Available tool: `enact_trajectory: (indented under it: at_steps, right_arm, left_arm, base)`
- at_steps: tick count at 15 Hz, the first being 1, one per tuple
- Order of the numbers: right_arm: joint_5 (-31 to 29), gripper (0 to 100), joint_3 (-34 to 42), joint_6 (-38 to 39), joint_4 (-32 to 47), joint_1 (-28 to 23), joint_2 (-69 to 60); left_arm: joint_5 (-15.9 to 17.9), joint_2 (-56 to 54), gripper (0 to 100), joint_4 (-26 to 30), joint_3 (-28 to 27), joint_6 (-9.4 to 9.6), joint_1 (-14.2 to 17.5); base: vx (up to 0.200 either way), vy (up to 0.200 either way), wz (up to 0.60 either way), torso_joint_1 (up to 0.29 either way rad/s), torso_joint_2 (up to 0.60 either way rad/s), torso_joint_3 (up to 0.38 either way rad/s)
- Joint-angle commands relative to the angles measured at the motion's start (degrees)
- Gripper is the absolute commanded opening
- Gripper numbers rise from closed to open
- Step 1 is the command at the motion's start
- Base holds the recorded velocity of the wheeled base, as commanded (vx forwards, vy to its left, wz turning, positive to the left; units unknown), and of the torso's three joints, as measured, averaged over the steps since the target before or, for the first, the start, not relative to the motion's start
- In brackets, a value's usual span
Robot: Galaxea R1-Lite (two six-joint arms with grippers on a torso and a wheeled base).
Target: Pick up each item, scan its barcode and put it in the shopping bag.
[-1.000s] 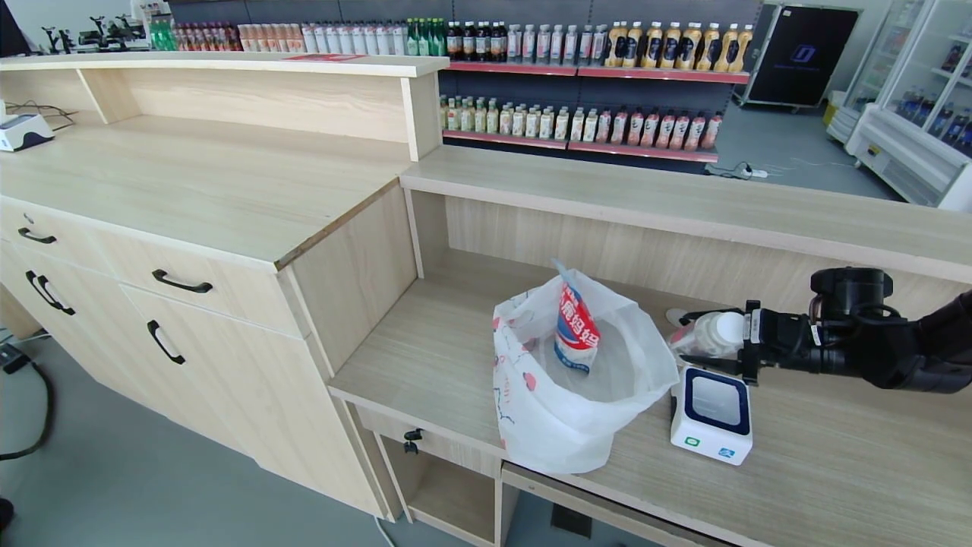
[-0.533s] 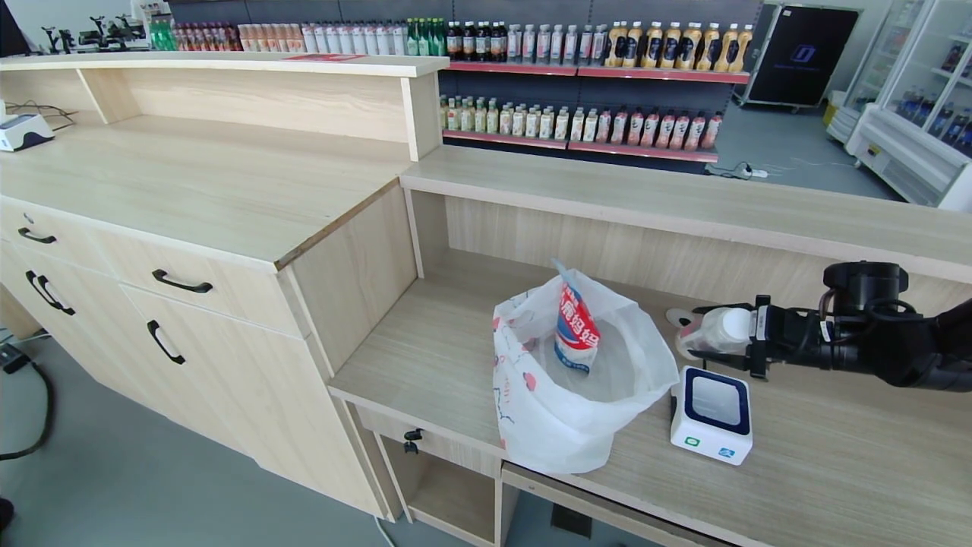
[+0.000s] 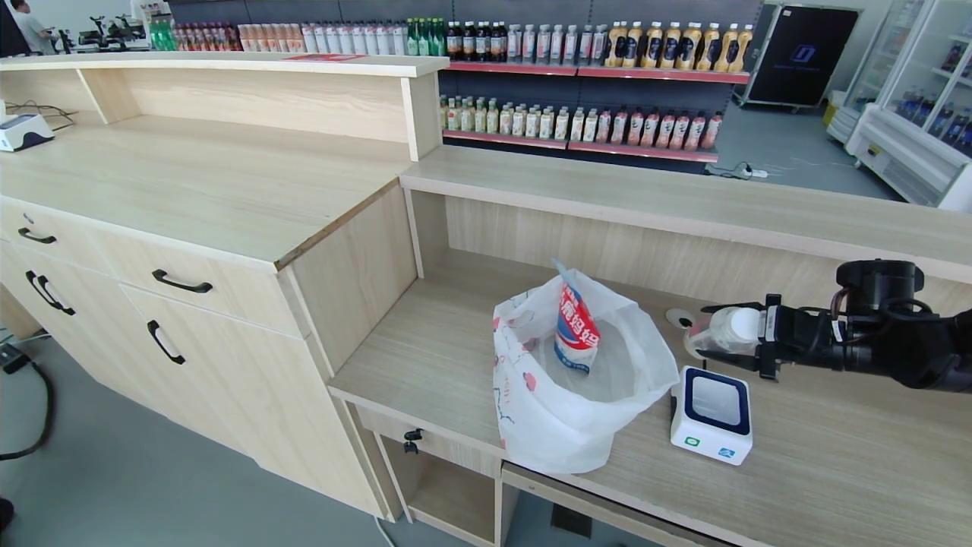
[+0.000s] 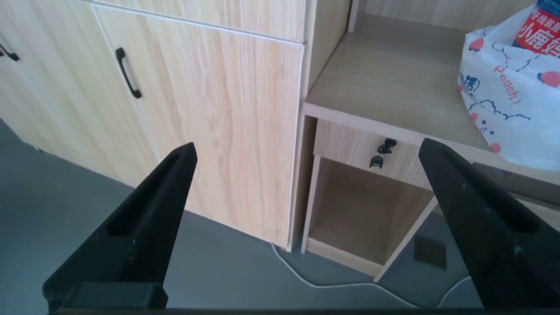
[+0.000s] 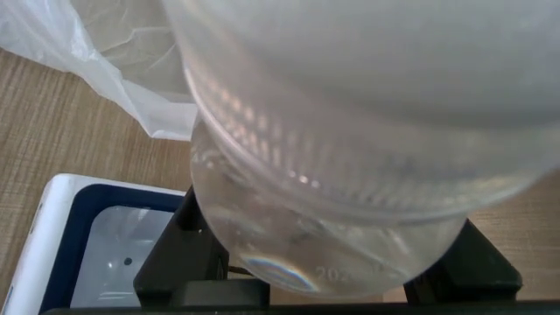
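bottle: clear plastic bottle, lying sideways in the right jaws, off the tabletop, at about 2 o'clock from the shopping bag.
right jaws: clamped on the bottle near one end; in the wrist view I saw its round body bulging past them.
left jaws: wide apart, empty, low by the cabinet front, well apart from the bag.
scanner: white box with a dark window, at the bag's 3 o'clock, touching or just beside it.
step (my read): bottle was near the scanner's 12 o'clock edge, not over the window; I couldn't see a barcode.
risk 1: missed scan, if the code faced away from the window or the bottle passed beside it.
risk 2: slip or roll in the jaws, because the body was smooth and round and the grip was off-centre.
risk 3: snag on the bag's floppy rim, which could drag the light bag toward the tabletop's 6 o'clock edge.
risk 4: the upright red pouch inside could block the drop.
risk 5: a low carry could knock the scanner.
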State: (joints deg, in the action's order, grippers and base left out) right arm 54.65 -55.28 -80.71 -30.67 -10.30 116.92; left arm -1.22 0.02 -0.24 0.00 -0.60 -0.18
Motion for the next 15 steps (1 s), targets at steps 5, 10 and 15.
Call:
enact_trajectory:
  at_steps: [5, 10, 15]
  right_arm:
    - [-9.7, 0, 1.8, 42.9, 16.6, -0.8, -31.2]
    - [-20.3, 0, 10.4, 56.0, 12.6, -7.4, -41.1]
    - [-22.4, 0, 12.1, 54.8, 12.5, -9.4, -43.4]
  left_arm:
    - [0.0, 0.0, 100, -0.1, 0.0, -0.02, 0.0]
    - [0.0, 0.0, 100, 0.0, 0.0, -0.02, 0.0]
    - [0.0, 0.0, 100, -0.1, 0.0, -0.02, 0.0]
  base:
    - [0.0, 0.0, 0.0, 0.0, 0.0, 0.0]
    - [0.0, 0.0, 0.0, 0.0, 0.0, 0.0]
    - [0.0, 0.0, 0.0, 0.0, 0.0, 0.0]
